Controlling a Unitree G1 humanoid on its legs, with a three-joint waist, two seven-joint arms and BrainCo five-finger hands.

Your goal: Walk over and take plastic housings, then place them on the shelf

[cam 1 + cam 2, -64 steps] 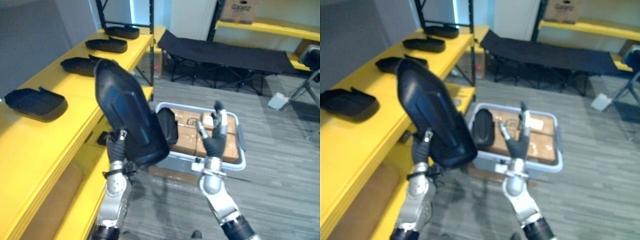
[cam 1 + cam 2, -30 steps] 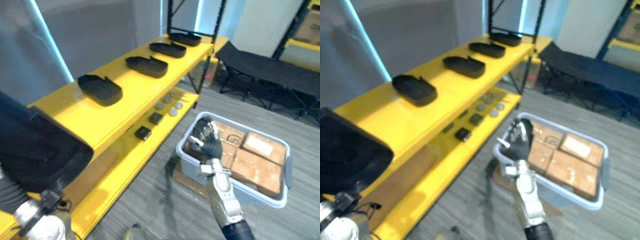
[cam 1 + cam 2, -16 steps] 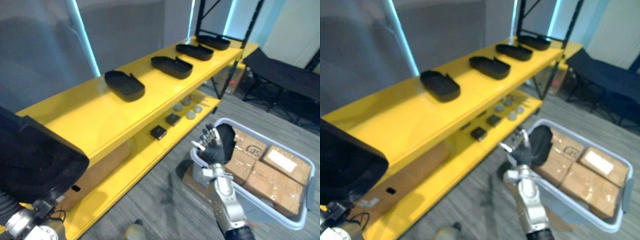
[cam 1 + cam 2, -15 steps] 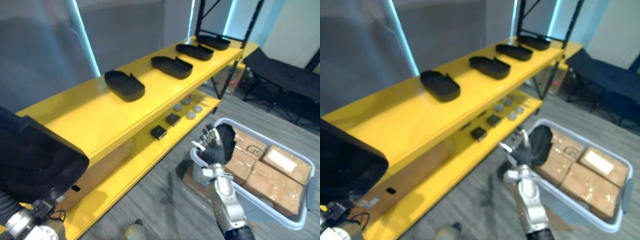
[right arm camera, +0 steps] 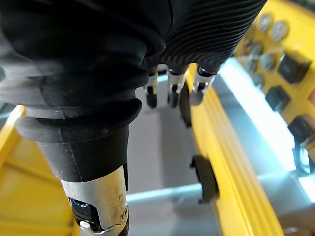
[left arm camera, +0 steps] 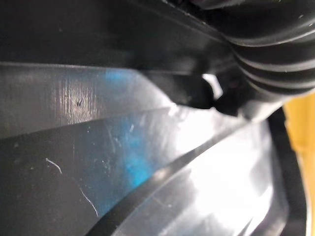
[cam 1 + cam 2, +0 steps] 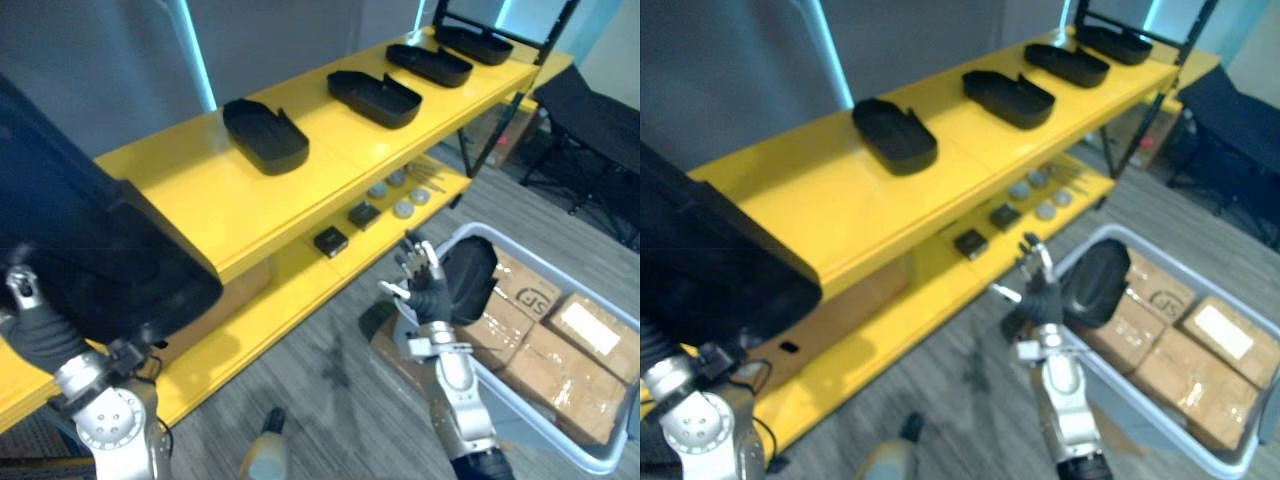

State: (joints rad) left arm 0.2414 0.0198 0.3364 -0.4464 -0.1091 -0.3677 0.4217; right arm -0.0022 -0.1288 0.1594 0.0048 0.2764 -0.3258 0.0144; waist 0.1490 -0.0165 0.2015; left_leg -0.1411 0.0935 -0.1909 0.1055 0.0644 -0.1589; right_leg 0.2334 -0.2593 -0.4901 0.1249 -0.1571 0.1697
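A large black plastic housing (image 7: 90,250) is held up at the left, over the near end of the yellow shelf (image 7: 200,190). My left hand (image 7: 35,330) grips it from below, and its glossy inner side (image 6: 123,162) shows right against the left wrist camera. Several other black housings (image 7: 265,135) lie in a row along the shelf top. One more housing (image 7: 470,280) leans inside the grey bin (image 7: 560,445). My right hand (image 7: 420,290) is open and empty next to that bin, fingers (image 5: 170,91) straight.
Brown cardboard boxes (image 7: 590,335) fill the bin on the grey floor at the right. Small black blocks (image 7: 330,241) and round grey parts (image 7: 405,208) lie on the lower shelf board. A black upright post (image 7: 500,100) stands at the shelf's far end.
The camera has turned further toward the shelf, so the whole scene has shifted. The held housing now rises higher at the left. The right hand stays open beside the bin.
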